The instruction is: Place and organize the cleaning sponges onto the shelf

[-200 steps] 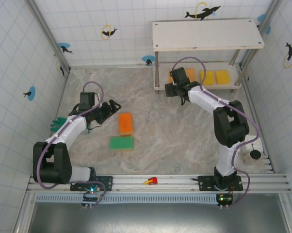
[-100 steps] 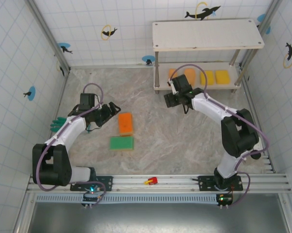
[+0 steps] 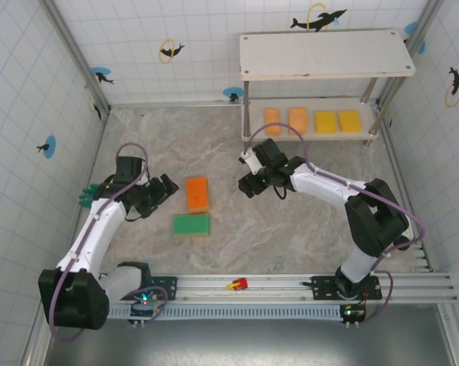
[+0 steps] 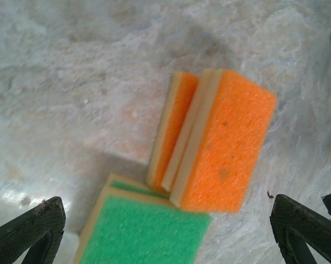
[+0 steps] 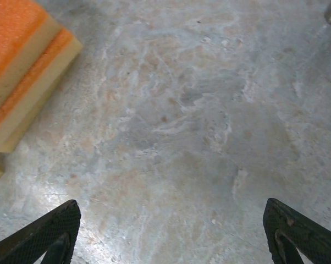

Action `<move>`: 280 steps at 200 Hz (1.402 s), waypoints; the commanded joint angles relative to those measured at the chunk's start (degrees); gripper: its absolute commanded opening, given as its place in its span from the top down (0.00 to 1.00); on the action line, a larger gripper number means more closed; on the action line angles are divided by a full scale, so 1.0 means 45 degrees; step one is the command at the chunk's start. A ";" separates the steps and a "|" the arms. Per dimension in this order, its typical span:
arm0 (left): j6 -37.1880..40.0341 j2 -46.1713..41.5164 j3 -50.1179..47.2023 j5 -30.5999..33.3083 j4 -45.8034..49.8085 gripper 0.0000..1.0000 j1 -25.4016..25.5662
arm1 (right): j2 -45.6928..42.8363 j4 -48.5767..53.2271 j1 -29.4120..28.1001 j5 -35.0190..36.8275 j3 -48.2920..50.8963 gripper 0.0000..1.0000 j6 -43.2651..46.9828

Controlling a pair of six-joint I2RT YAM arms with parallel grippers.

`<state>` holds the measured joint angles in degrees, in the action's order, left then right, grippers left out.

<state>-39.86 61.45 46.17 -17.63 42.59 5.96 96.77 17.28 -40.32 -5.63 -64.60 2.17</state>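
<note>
Marbled tabletop holds two stacked green sponges nearest the arms, touching three overlapping orange sponges just behind them. The left gripper, jaws spread and empty, hovers beside them; the right gripper is likewise released. Farther back, four sponges line the lower tier of the shelf.

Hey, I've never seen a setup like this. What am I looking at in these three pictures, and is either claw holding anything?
Two white robot arms are bolted at the near edge of a marble table. The wide picture looks down from above. The two close-ups come from a camera on each wrist, with dark fingertips in the bottom corners. On the table lie three overlapping orange sponges and two stacked green sponges. Four more sponges sit on the lower board of the shelf. The left gripper and right gripper are both open and hold nothing.
</note>
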 commanded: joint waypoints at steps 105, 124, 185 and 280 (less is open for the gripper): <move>-0.0056 0.0485 -0.0392 -0.0718 -0.1105 0.03 -0.1816 | -0.0060 -0.4037 -0.5107 0.1870 0.0536 0.12 -0.0327; 0.0104 0.0561 -0.0339 -0.0962 -0.1347 0.03 -0.2367 | 0.0778 -0.3762 -0.5505 0.2193 -0.0127 0.12 -0.0690; 0.0261 0.0602 -0.0899 -0.1490 -0.1827 0.03 -0.2554 | 0.2219 -0.3584 -0.5957 0.2957 -0.0821 0.12 -0.1961; 0.0402 0.0855 -0.1096 -0.1571 -0.2100 0.02 -0.2553 | 0.2305 -0.3526 -0.5967 0.3555 -0.0113 0.14 -0.2041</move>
<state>-39.03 64.36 41.91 -23.77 33.95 -5.21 106.98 2.02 -67.11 9.43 -66.19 -6.61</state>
